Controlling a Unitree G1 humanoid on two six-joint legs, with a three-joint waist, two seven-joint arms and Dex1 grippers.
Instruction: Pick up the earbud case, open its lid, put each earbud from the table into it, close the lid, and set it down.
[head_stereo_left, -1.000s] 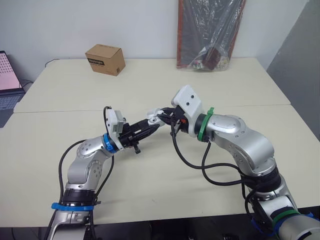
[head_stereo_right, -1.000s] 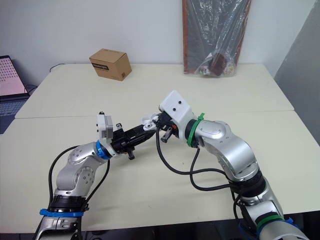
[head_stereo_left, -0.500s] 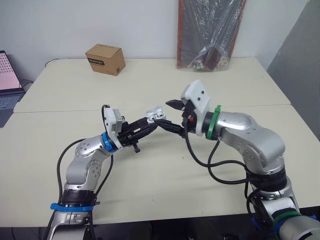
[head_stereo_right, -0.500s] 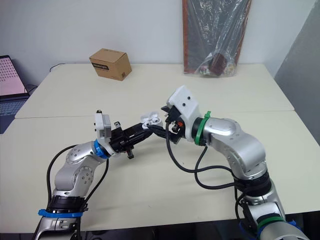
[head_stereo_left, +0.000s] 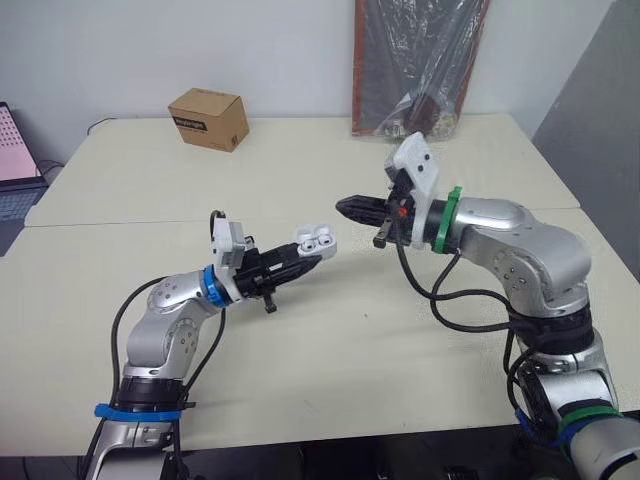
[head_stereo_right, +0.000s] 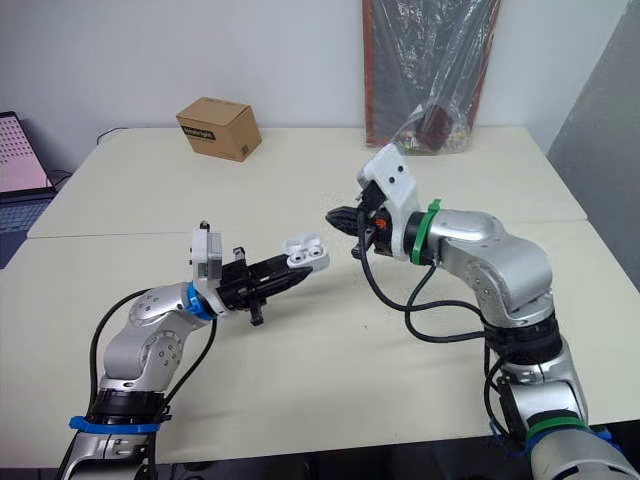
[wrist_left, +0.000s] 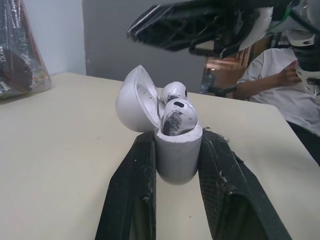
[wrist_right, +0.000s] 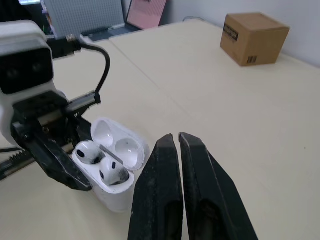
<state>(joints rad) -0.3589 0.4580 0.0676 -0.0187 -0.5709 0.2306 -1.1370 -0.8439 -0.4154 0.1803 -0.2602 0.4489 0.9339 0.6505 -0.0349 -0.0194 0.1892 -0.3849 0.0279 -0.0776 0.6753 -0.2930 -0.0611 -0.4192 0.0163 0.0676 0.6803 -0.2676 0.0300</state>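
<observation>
I've got the case (head_stereo_right: 305, 250) pinched in my left gripper (wrist_left: 177, 139), table (head_stereo_left: 330, 350) below it, lid (wrist_left: 135, 100) open, both earbuds (wrist_left: 175, 107) seated, so closing comes next: my right gripper (wrist_right: 177, 137), fingers pressed together just beside the case, must nudge the lid shut.

Earbud case (wrist_left: 177, 150) was glossy white plastic with dark smudges, earbuds (wrist_left: 176, 116) same gloss, left gripper (wrist_left: 177, 137) fingers (wrist_left: 131, 200) matt black with rough frayed edges, table (head_stereo_left: 330, 360) smooth matt cream, box (head_stereo_left: 209, 118) at upper left plain matt brown cardboard, bag (head_stereo_left: 420, 60) at upper right clear shiny crinkled plastic film.
</observation>
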